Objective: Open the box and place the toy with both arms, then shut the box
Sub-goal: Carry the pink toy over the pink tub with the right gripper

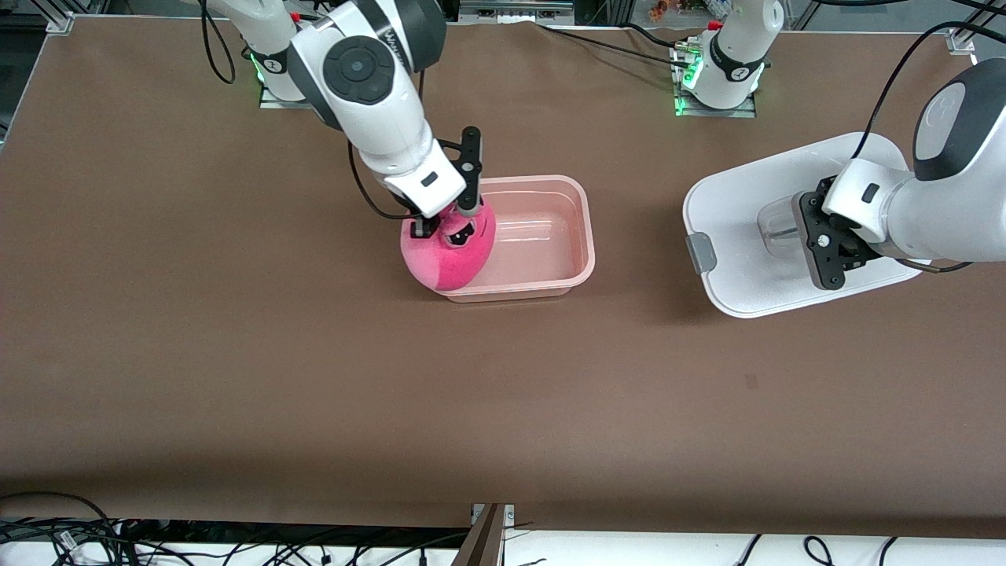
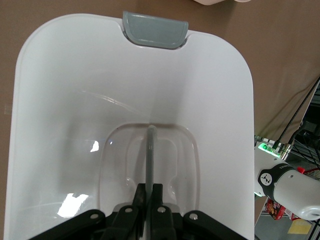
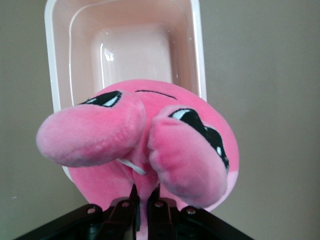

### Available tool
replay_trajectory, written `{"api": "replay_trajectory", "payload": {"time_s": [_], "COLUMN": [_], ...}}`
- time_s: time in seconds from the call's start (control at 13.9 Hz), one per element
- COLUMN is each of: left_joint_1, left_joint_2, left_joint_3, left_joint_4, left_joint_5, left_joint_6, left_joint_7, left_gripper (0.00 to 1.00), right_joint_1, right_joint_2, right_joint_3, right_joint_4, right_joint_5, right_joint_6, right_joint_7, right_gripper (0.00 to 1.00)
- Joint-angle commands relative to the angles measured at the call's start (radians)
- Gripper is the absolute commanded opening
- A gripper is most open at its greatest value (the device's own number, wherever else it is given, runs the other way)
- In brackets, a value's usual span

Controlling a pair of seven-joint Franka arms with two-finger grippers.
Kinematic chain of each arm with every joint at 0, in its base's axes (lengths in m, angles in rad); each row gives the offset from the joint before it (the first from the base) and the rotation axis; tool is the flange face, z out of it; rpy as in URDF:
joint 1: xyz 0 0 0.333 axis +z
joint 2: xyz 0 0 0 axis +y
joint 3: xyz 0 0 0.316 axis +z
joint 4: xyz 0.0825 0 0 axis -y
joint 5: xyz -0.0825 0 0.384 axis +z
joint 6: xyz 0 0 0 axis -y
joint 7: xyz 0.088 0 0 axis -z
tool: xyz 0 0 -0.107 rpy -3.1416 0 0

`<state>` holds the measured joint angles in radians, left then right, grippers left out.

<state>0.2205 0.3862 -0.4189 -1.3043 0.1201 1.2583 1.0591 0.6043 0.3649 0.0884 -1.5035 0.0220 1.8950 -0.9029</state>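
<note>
1. The right gripper (image 1: 446, 222) is pinching the toy (image 1: 449, 250) w/ fingers nearly together on a fold of plush, holding it over the box (image 1: 550, 236) end nearest the right arm's end of the table. In the front view the toy is overhanging that rim, mostly over the box, a smaller part out.
2. The box is sitting open & empty mid-table; its pale floor is showing in the right wrist view.
3. The left gripper (image 1: 831, 250) is clamping the handle of the lid (image 1: 747, 236), fingers closed on the thin grey bar; the lid is toward the left arm's end of the table, well apart from the box. Can't tell if it's resting on the table or just above it.
4. Risk: letting go now could mean the toy is catching the rim & rolling out onto the table, or tipping the light tub.
5. Risk: plush is bulgy, so if it's sitting proud of the rim the lid likely won't seat & the grey clip (image 2: 155, 30) won't latch.
6. Risk: the thin-handle grip could be letting the lid swing during carry.
7. Writing: only partial lettering on the right arm's joint, not legible; no labels on box, lid or toy.
</note>
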Motion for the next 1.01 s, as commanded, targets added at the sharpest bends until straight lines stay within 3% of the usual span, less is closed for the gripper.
{"api": "replay_trajectory", "payload": {"time_s": [0.0, 0.65, 0.72, 0.79, 0.94], "left_joint_1": [-0.003, -0.001, 0.000, 0.002, 0.000], "left_joint_2": [0.013, 0.020, 0.022, 0.022, 0.023], "left_joint_3": [-0.003, -0.003, -0.003, -0.003, -0.003], "left_joint_4": [0.033, 0.033, 0.031, 0.031, 0.033], "left_joint_5": [0.018, 0.013, 0.012, 0.012, 0.012], "left_joint_6": [-0.002, -0.002, -0.002, -0.004, -0.004], "left_joint_7": [0.030, 0.032, 0.033, 0.033, 0.032], "left_gripper": [0.00, 0.00, 0.00, 0.00, 0.00], "right_joint_1": [0.064, 0.072, 0.065, 0.062, 0.063], "right_joint_2": [0.055, 0.189, 0.212, 0.230, 0.268], "right_joint_3": [-0.007, -0.009, -0.010, -0.010, -0.010], "right_joint_4": [0.057, 0.043, 0.043, 0.043, 0.043], "right_joint_5": [-0.043, -0.089, -0.089, -0.089, -0.089], "right_joint_6": [-0.020, 0.019, 0.041, 0.070, 0.116], "right_joint_7": [-0.014, -0.022, -0.030, -0.028, -0.019], "right_gripper": [0.00, 0.00, 0.09, 0.98, 1.00]}}
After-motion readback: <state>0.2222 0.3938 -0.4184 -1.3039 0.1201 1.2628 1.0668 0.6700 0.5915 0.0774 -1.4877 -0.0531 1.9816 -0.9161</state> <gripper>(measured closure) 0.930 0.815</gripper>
